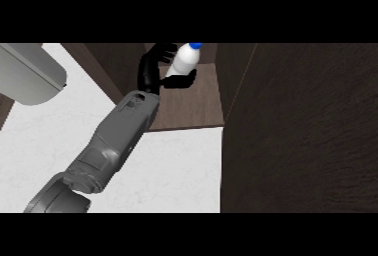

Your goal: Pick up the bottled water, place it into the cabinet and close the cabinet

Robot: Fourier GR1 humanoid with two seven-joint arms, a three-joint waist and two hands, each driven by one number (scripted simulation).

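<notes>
White counter (pixel 177 170) — grey rounded object (pixel 29 72) upper left.

The cabinet (pixel 193 107) opening is narrow, hemmed by a dark side wall (pixel 103 70) on the left and the broad open cabinet door (pixel 303 130) on the right. The left robot hand (pixel 159 70), curled round the bottled water (pixel 183 61), fills its upper part. The white counter (pixel 177 170) below lies bare, with a grey rounded object (pixel 29 72) at its upper left.

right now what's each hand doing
Left hand: shut on the bottled water, inside the cabinet.
Right hand: not in view.
</notes>
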